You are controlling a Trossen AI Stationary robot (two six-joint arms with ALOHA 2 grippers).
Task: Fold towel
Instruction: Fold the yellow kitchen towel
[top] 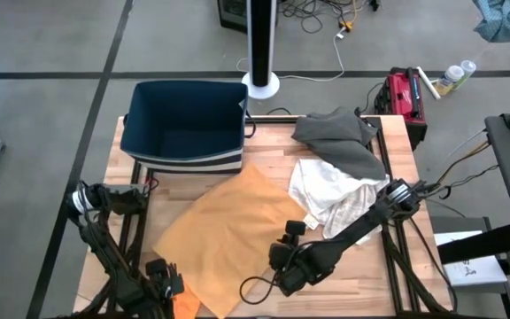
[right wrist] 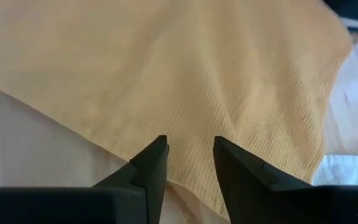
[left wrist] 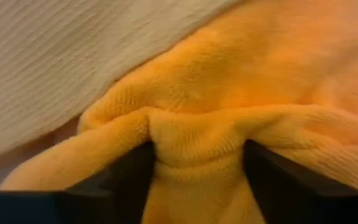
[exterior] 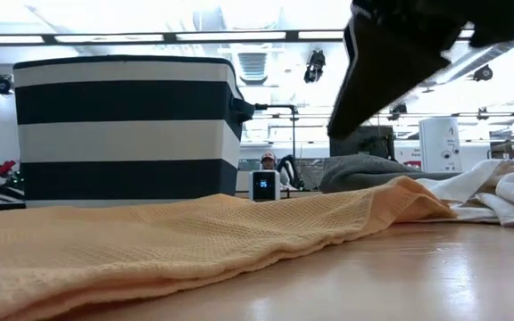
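The orange towel (left wrist: 197, 130) bunches between the left gripper's (top: 168, 282) fingers, closing on its near corner, well apart from the striped basket (top: 184, 128). The right gripper (right wrist: 188, 158) hovers, jaws apart, over the towel's near edge, holding nothing. A thin pinch might slip on lifting. Only the left wrist view shows the closing grip clearly; the high view partly hides it.

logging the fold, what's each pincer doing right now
Left pincer: closing on a bunched fold of the orange towel.
Right pincer: open, holding nothing, above the towel's edge.
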